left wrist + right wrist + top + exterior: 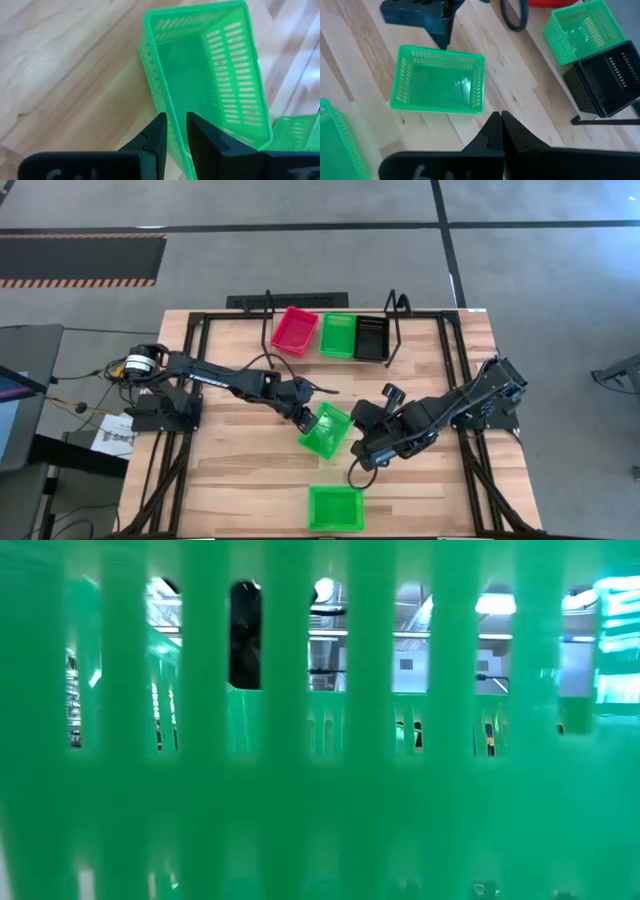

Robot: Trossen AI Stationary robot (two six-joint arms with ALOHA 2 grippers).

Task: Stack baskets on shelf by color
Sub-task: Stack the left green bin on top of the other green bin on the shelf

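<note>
High view: left arm stretches across mid-counter [230, 480]; left gripper [308, 420] is at the rim wall of a green basket [328, 430], fingers [155, 140] narrowly parted astride it. Right gripper [362, 452] sits fully closed and empty, just beside that basket. Shelf [335, 352] at the far edge carries red, green and black baskets.

Legible text: none complete. White paper sheet [112, 433] at the left edge of the high view, beside the wood-plank worktop [240, 470]: dark print, unreadable. Dark end effector bodies in both wrist views: pale partial lettering, cut off by the frame.
</note>
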